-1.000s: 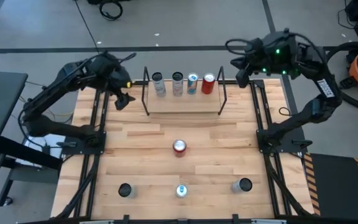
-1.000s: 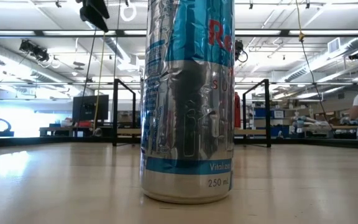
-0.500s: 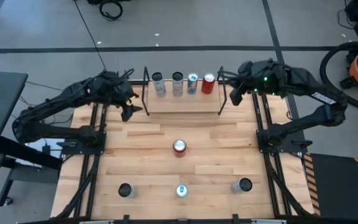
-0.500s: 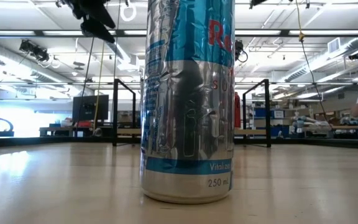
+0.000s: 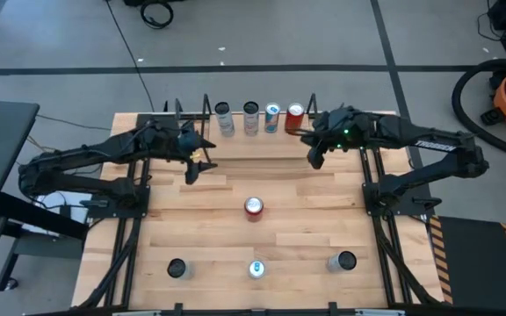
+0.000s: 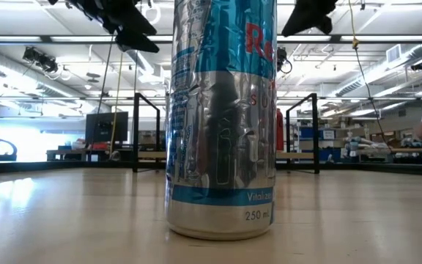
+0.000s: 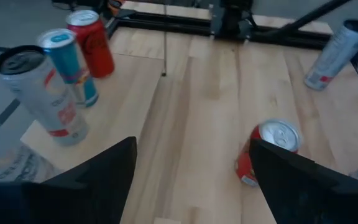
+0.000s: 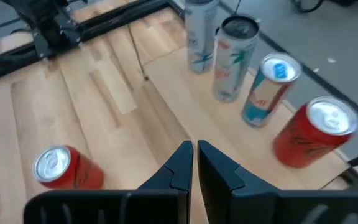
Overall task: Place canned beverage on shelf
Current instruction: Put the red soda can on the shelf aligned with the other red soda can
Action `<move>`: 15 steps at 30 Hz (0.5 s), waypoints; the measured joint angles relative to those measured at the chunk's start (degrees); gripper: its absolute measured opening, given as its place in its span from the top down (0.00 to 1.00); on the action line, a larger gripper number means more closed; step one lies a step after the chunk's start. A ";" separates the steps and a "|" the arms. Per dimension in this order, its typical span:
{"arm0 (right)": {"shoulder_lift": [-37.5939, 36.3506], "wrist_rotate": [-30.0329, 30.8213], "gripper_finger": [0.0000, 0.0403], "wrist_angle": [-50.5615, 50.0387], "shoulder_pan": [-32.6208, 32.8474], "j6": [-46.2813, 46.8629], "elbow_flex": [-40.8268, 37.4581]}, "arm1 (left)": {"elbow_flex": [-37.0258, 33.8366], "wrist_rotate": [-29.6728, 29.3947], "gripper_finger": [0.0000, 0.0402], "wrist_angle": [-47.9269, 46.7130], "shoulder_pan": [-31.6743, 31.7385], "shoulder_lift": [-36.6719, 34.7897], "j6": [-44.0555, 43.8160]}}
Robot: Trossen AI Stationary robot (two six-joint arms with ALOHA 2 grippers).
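1. Table: four loose cans are left on it, well apart from both claws. The red can at the centre is judged the next one to be carried.
2. Shelf: four cans are stood in a row at its back edge. The board lies between the two claws, so free room remains in front of the row.
3. Left gripper: held beside the shelf's left frame with fingers spread wide, nothing between them. The red can is seen ahead of it in the left wrist view. The approach is best made from above, fingers straddling the can body, then closed.
4. Right gripper: fingers pressed together, empty, beside the right frame.
5. Change: both claws have been brought inward and nearer the table centre than a second ago.
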 joint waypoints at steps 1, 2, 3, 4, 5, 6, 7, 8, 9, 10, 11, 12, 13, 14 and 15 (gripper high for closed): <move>0.39 -0.58 0.92 0.57 -0.02 0.00 -0.48 | -0.44 0.02 0.22 0.42 -0.41 0.00 0.74; 0.68 -1.12 0.92 1.19 -0.01 0.00 -0.96 | -0.82 -0.02 0.22 0.73 -0.81 0.01 1.31; 1.00 -1.23 0.92 1.93 -0.01 -0.03 -1.45 | -1.15 -0.03 0.22 1.14 -1.13 0.02 1.43; 1.40 -1.24 0.92 2.86 0.00 -0.03 -1.79 | -1.46 -0.05 0.22 1.69 -1.49 0.02 1.40; 1.73 -1.39 0.92 3.78 0.00 -0.05 -2.08 | -1.63 -0.05 0.22 2.06 -1.82 0.02 1.40; 2.18 -1.52 0.92 4.20 -0.01 -0.07 -2.31 | -1.66 -0.05 0.22 2.08 -2.09 0.02 1.43; 2.60 -1.83 0.92 4.67 -0.01 -0.09 -2.42 | -1.66 -0.05 0.22 2.16 -2.45 0.02 1.45; 3.22 -2.51 0.92 5.26 -0.01 -0.09 -2.42 | -1.66 -0.05 0.22 2.42 -2.74 0.02 1.45; 3.84 -2.72 0.92 5.75 -0.01 -0.11 -2.42 | -1.66 -0.05 0.22 2.50 -2.99 0.02 1.45; 4.43 -2.79 0.92 6.12 -0.01 -0.11 -2.42 | -1.66 -0.03 0.22 2.55 -3.27 0.02 1.45; 5.05 -2.85 0.92 6.54 -0.01 -0.13 -2.42 | -1.66 -0.04 0.22 2.67 -3.56 0.02 1.45; 5.73 -2.86 0.92 7.17 -0.01 -0.14 -2.42 | -1.66 -0.04 0.22 2.64 -3.83 0.02 1.47; 6.39 -3.24 0.92 7.62 -0.01 -0.16 -2.42 | -1.66 -0.05 0.22 2.63 -4.15 0.02 1.47; 7.12 -3.96 0.92 7.75 -0.03 -0.14 -2.42 | -1.66 -0.03 0.22 2.65 -4.47 0.02 1.47; 7.82 -4.73 0.92 8.00 -0.03 -0.16 -2.42 | -1.66 -0.03 0.22 2.61 -4.69 0.02 1.51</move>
